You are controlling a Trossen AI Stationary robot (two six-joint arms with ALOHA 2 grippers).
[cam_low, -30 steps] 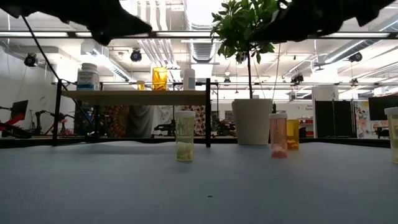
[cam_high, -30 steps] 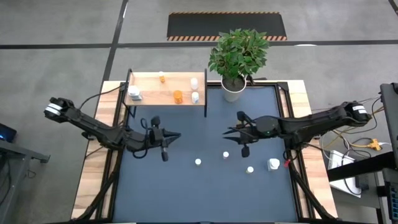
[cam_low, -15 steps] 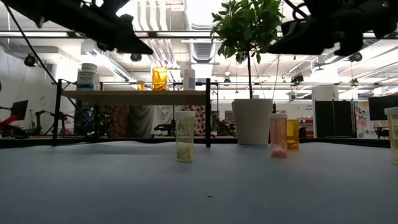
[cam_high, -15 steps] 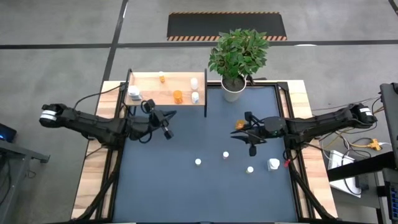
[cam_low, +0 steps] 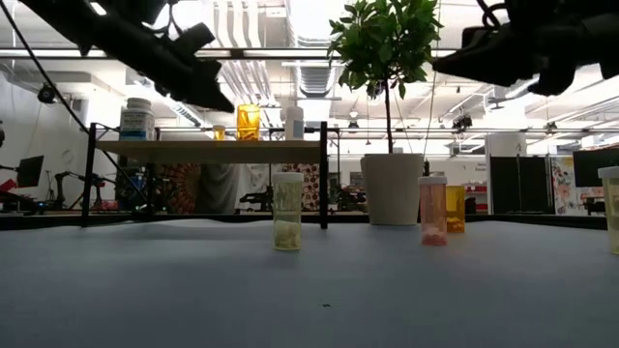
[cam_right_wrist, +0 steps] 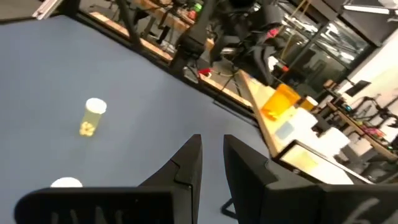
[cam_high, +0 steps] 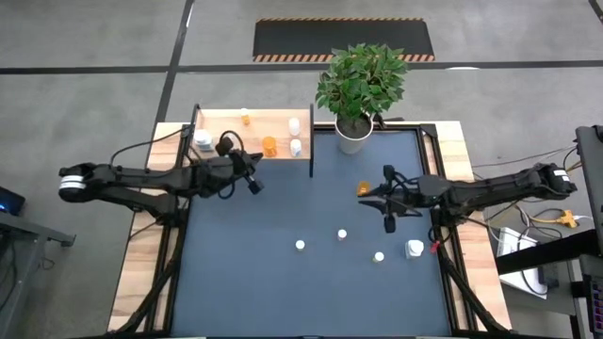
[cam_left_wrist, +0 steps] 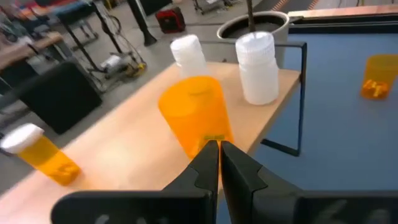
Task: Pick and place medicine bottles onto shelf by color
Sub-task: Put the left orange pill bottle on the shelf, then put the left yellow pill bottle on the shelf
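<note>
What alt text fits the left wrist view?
The left claw, fingers nearly together, points at an uncapped orange bottle standing on the light wood shelf. Two white bottles stand behind it, and a capped amber bottle stands off to one side.

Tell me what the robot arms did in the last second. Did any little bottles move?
The left gripper swung from the blue tabletop up toward the shelf and now sits at its front edge, fingers shut, facing the orange bottle. The right gripper drew back toward the right side, uncovering an orange bottle on the table. No bottle moved; nothing was picked up or put down.
</note>
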